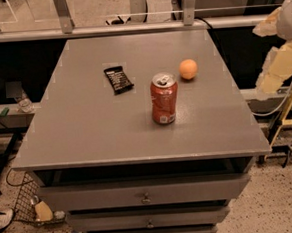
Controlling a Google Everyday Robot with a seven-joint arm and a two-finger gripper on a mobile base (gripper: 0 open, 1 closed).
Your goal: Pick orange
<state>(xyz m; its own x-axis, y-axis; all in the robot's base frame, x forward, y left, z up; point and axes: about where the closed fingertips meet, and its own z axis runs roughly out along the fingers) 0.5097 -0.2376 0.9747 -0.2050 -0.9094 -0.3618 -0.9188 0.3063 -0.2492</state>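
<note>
orange: (188,69) sits on the table (87,132), right of centre toward the far side, free on all sides, nothing touching it
hand: (273,72) pale arm end at the right edge of view, off the table's right side, well apart from the orange and above table level; fingers wide apart
task stage: judged not started, orange ungrasped, reach yet to come
soda can: (164,98) red-orange, upright, tab end up, just beside the orange on its near-left side, not touching it
snack bar: (118,79) dark wrapper, lying flat, left of the can, well apart from the orange
in the way: from the right side nothing sits between hand and orange; the can blocks only an approach from the near-left
risk 1: orange is round and smooth, so an off-centre closing would likely squirt it out and send it rolling toward the far or right edge of the table
risk 2: overshooting to the left could clip the can and tip it, since it is tall and narrow
risk 3: can is of a similar colour and close by, so grabbing the wrong target is possible
risk 4: coming down too low would press into the table top
around: drawers (146,193) under the table, wire basket (32,206) on the floor at left, yellow frame (286,113) at right near the arm
</note>
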